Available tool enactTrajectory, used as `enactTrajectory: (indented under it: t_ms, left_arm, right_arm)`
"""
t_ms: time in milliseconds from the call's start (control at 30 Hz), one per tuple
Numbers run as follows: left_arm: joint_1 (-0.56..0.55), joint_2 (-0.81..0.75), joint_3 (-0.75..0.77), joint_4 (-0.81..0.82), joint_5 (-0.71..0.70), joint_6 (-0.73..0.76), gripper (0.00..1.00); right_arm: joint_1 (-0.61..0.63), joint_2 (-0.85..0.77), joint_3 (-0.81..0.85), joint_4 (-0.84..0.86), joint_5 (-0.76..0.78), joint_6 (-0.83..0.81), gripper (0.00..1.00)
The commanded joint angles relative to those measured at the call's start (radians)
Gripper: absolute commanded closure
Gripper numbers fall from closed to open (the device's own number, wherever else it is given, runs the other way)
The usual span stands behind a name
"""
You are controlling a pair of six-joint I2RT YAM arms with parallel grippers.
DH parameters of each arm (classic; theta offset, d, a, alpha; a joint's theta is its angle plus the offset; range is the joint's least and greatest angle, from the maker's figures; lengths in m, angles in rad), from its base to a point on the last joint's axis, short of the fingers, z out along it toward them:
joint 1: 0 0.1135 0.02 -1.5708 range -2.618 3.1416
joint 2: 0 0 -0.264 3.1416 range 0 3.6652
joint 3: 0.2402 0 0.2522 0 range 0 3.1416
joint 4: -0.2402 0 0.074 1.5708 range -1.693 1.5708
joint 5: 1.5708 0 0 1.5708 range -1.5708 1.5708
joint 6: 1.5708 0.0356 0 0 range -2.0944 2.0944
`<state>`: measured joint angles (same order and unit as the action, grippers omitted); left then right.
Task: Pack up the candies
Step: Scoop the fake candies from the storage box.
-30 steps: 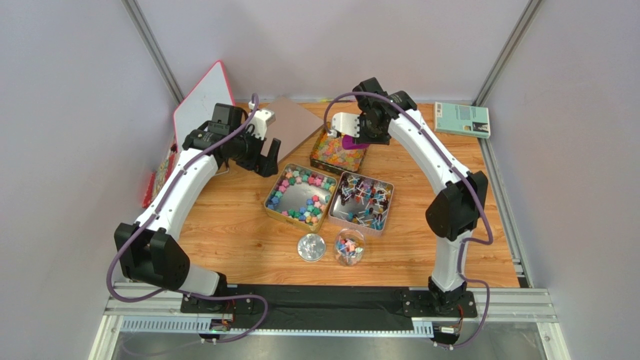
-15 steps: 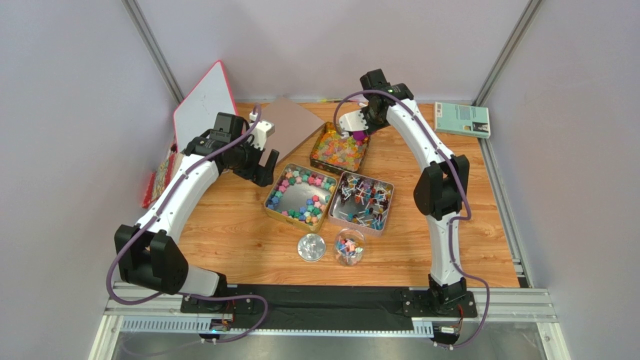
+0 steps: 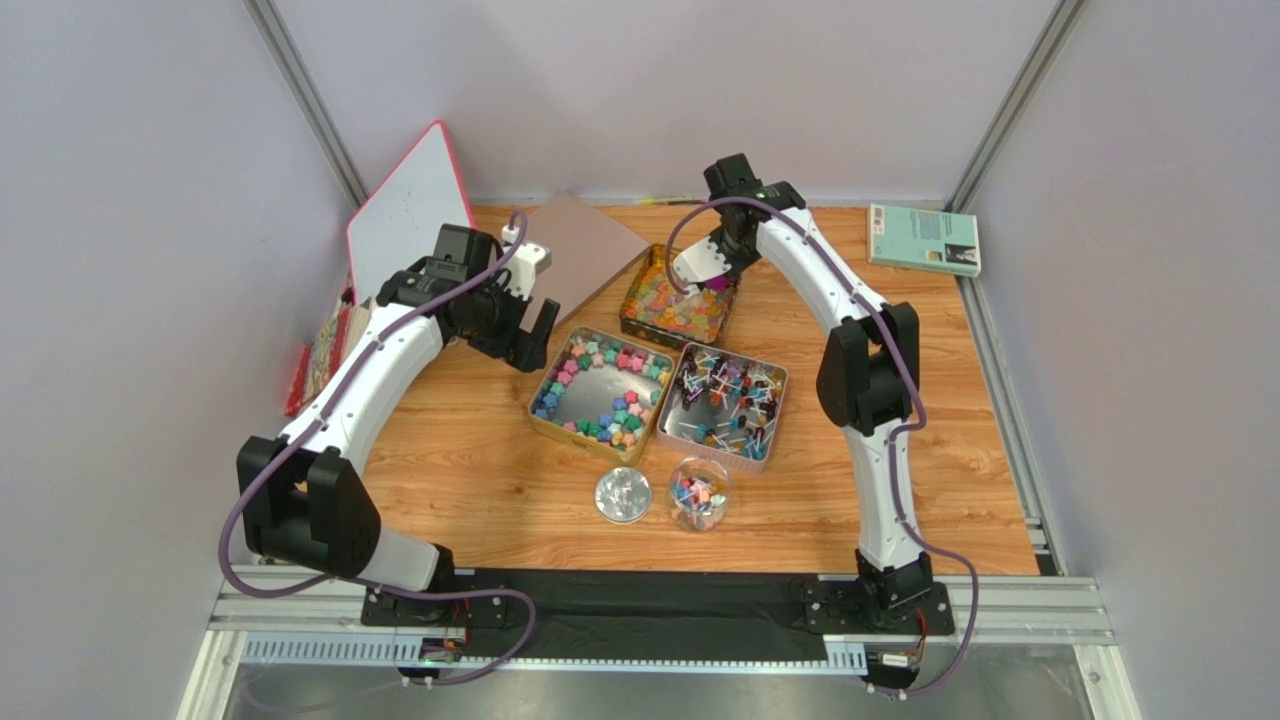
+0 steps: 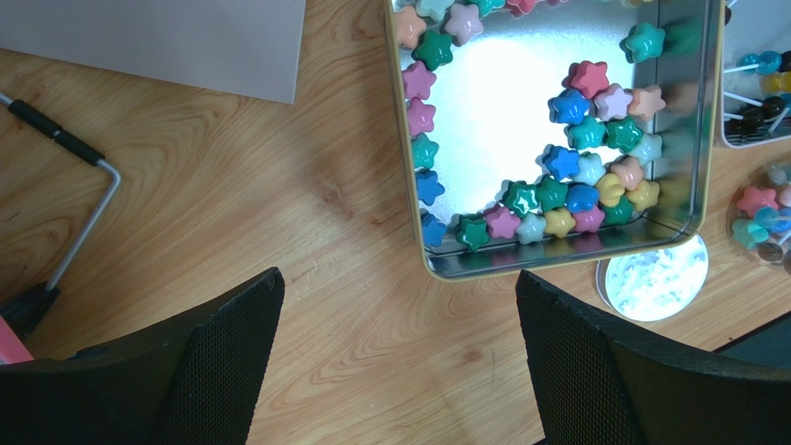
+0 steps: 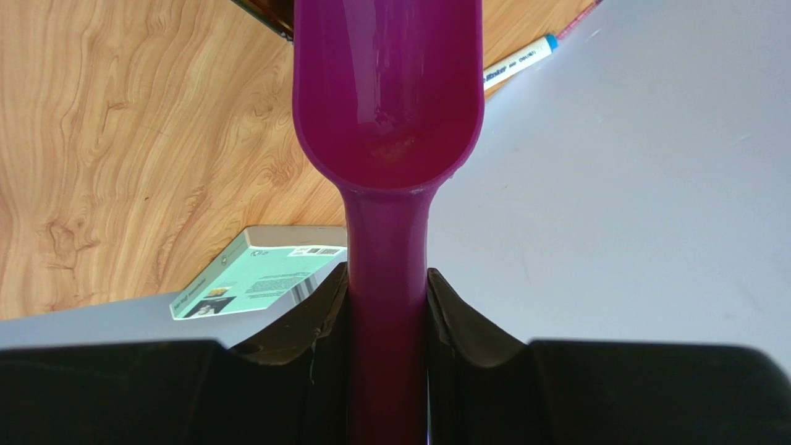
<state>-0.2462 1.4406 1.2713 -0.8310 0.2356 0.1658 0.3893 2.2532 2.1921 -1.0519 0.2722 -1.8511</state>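
Candies (image 3: 601, 393) spread over three open tins and a small jar, all on the wood below the two pincers. Pastel star candies (image 4: 576, 195) lining the walls of a shiny tin (image 4: 707, 111), just past the tips of the left pincer (image 4: 399, 371) and off toward its right finger. Left pincer released, fingers spread wide over bare wood, grasping nothing. Round lid (image 4: 654, 278) just beyond that right fingertip, right by the tin's near corner; jar (image 4: 766, 218) with a few sweets farther out on the same side. Right pincer (image 5: 387, 324) clenched on the handle of a purple scoop (image 5: 387, 102), bowl jutting straight out past the fingertips, its inside showing only a faint smear. From above, poised at the far corner of the tin of orange-yellow candies (image 3: 676, 312), scoop tip directly beneath; impossible to tell whether touching the sweets. Stick-wrapped pieces (image 3: 726, 405) in the third tin, nearer the arm bases than that pincer. Pale green book (image 3: 924, 237) well apart, off to its right in the overhead view.
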Motion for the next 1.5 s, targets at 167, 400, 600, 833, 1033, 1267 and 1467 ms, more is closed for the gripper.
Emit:
enactTrajectory:
  t_ms: [167,400,600,833,1033,1267,1467]
  left_arm:
    - [0.002,-0.019,0.022,0.017,-0.061,0.017,0.01]
    - [0.005,-0.020,0.013,0.017,-0.068,0.012,0.01]
    - [0.018,-0.039,-0.007,0.020,-0.073,0.005,0.01]
    - [0.035,-0.068,-0.026,0.020,-0.058,-0.008,0.00]
    - [0.036,-0.092,-0.044,0.020,-0.052,-0.012,0.00]
    - [0.041,-0.126,-0.076,0.020,-0.055,-0.012,0.00]
    - [0.061,-0.147,-0.090,0.012,-0.050,-0.018,0.00]
  right_arm:
    - [-0.012,0.055,0.001,0.039,0.053,-0.108,1.00]
    - [0.008,0.074,-0.003,0.033,0.051,-0.111,1.00]
    - [0.029,0.082,-0.008,0.015,0.050,-0.100,1.00]
    - [0.048,0.068,-0.032,0.015,0.076,-0.108,1.00]
    - [0.057,0.068,-0.061,-0.017,0.099,-0.074,1.00]
    - [0.082,0.124,-0.025,-0.066,0.104,0.010,1.00]
    - [0.103,0.210,0.096,-0.091,0.139,0.046,1.00]
